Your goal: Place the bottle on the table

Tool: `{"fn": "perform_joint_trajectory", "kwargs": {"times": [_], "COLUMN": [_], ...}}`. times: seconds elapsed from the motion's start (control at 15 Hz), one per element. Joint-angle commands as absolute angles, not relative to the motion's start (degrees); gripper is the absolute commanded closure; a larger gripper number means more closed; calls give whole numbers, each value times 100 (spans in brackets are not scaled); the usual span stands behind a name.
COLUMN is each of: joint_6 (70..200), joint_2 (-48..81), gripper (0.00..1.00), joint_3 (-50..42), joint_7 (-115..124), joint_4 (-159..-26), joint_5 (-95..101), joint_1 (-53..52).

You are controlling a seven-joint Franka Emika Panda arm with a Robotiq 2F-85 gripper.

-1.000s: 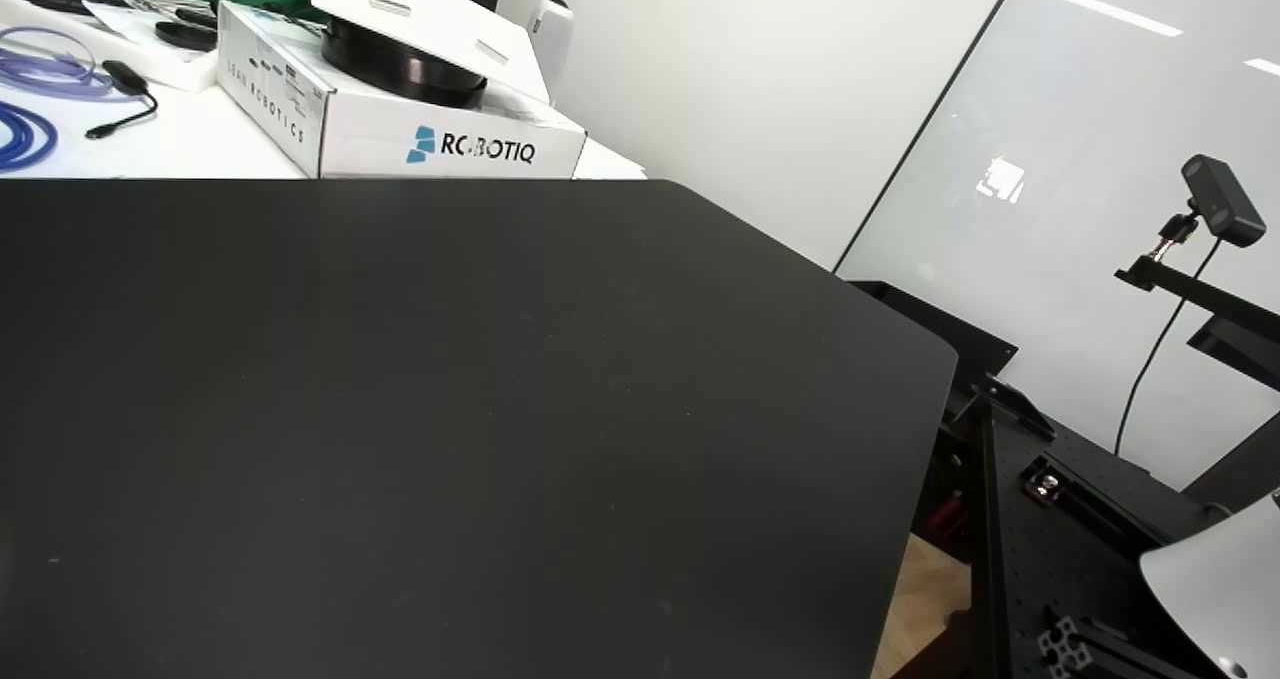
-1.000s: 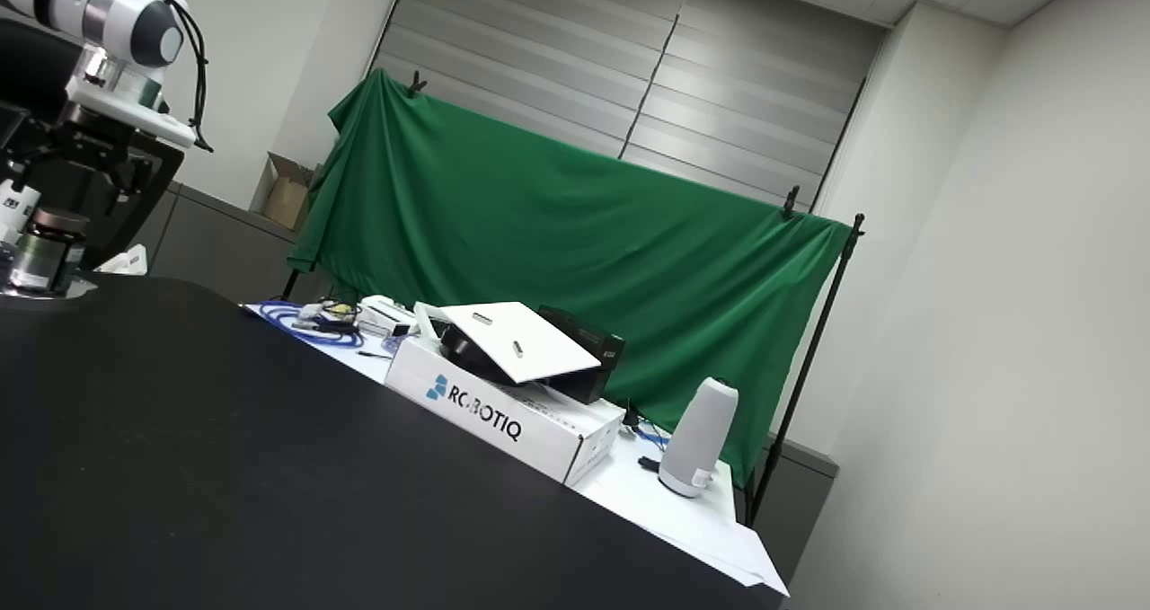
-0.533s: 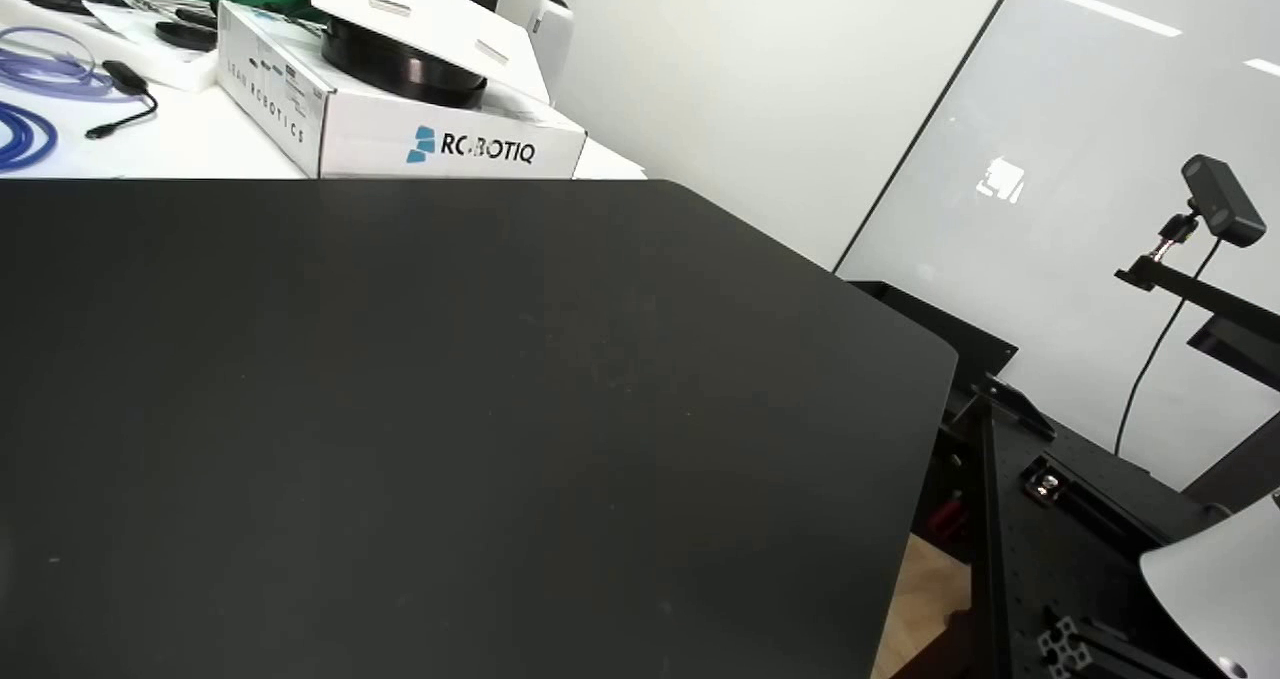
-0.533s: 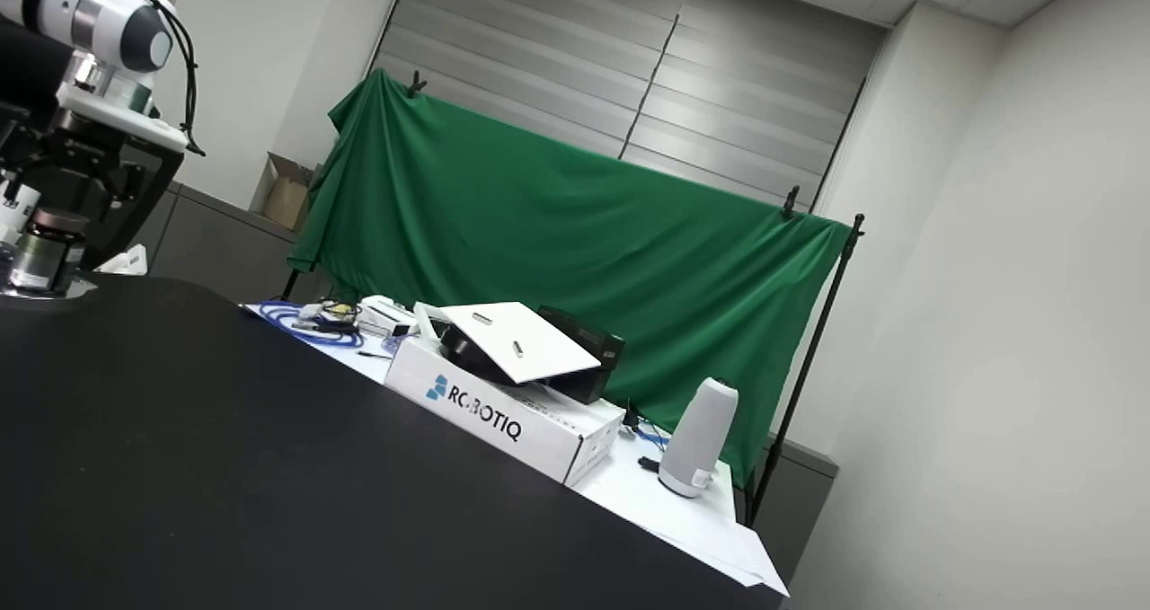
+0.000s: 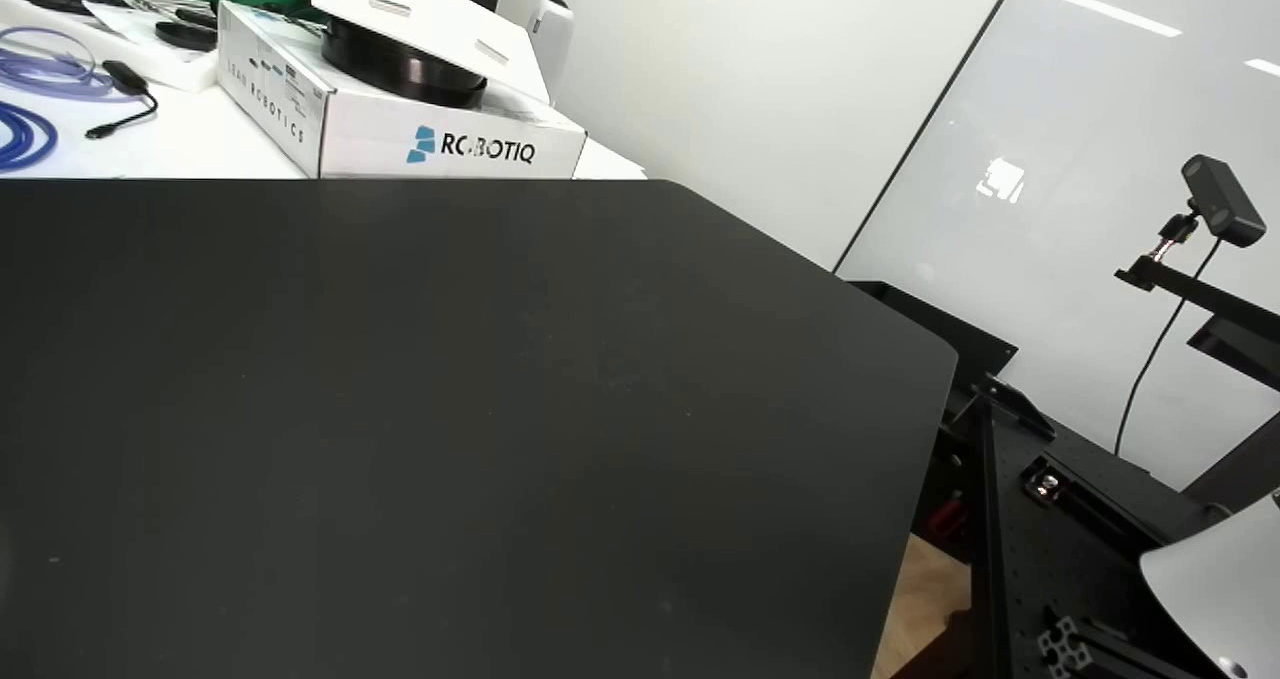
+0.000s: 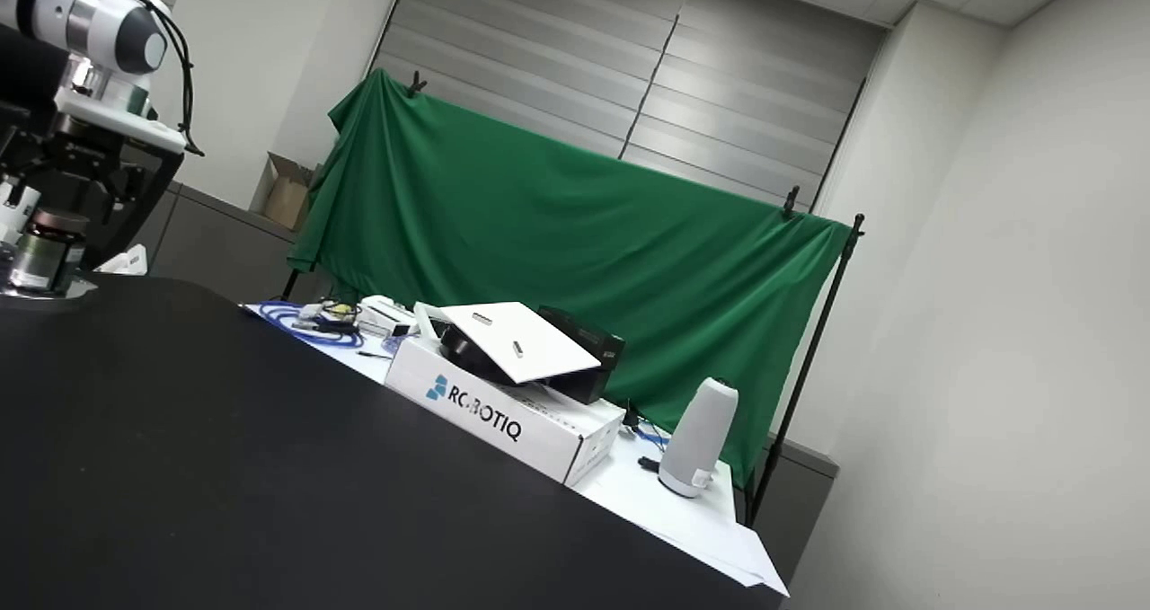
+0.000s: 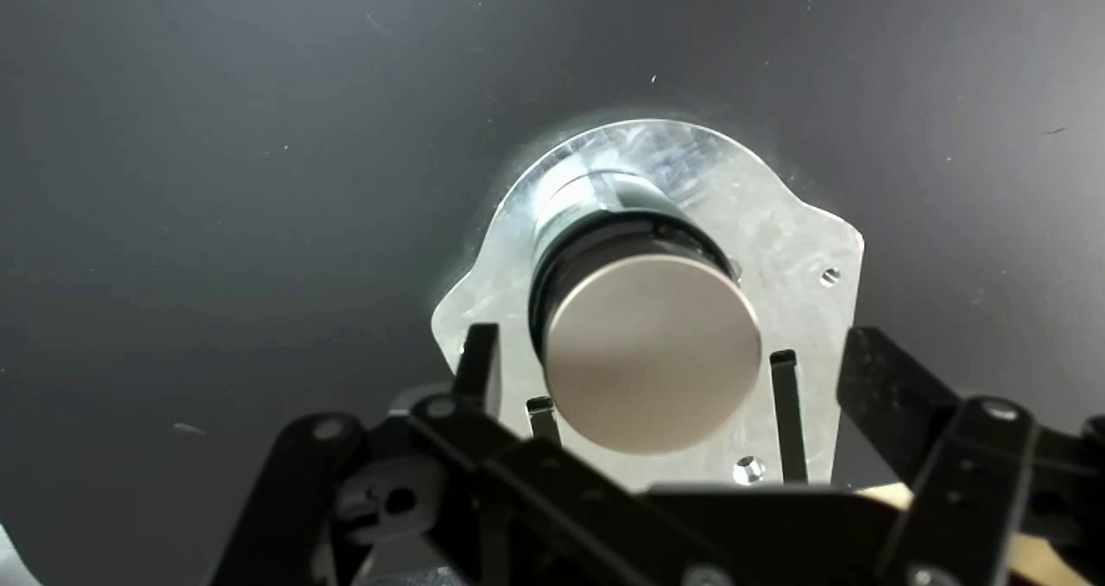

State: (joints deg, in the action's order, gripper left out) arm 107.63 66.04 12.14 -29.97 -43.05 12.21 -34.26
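Wrist view: locate the bottle point(image 7: 646, 314) upright on a bright metal plate point(image 7: 768, 215), not on the desk point(image 7: 259, 180) itself. Note the tool point(image 7: 673, 370) above it, with fingers point(image 7: 872, 379) spread to both sides and without a grip on anything. Confirm in an exterior view: fingers higher than the cap point(image 6: 61, 221) and apart from it. Treat the current step, by judgement, as alignment before grasping.

Off-centre grip: observe the cap slightly nearer the finger point(image 7: 476, 362) on the left of the wrist view. Expect sliding or tipping of the bottle on the smooth plate after one-sided contact. Centre before gripping.

Shallow descent: expect slippage from a grip on the cap alone. Aim for the body point(image 6: 43, 261) below it.

Deep descent: beware of striking the plate with the fingers and of jolting the bottle.

Plate disturbance: impossible to tell whether fixed or loose. Lift straight up before any sideways travel, to avoid snagging or dragging.

Faulty placement: expect tilting after release across the plate's edge. Set down wholly on the desk, clear of the plate; release only after full contact.
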Motion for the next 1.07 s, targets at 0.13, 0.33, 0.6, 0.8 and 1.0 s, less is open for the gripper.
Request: {"fn": "perform_joint_trajectory", "kwargs": {"times": [0.13,0.33,0.6,0.8,1.0], "joint_6": [10391,10245,10276,10332,10433], "joint_2": [6947,6994,6754,6564,6272], "gripper": [40,62,64,64,64], "joint_3": [1063,1008,1002,943,914], "joint_7": [-2958,-2941,-2946,-2948,-2974], "joint_4": [-3614,-3482,-3776,-3952,-4186], "joint_5": [1218,1213,1307,1363,1360], "joint_1": [-3563,-3578,-3524,-3473,-3349]}}
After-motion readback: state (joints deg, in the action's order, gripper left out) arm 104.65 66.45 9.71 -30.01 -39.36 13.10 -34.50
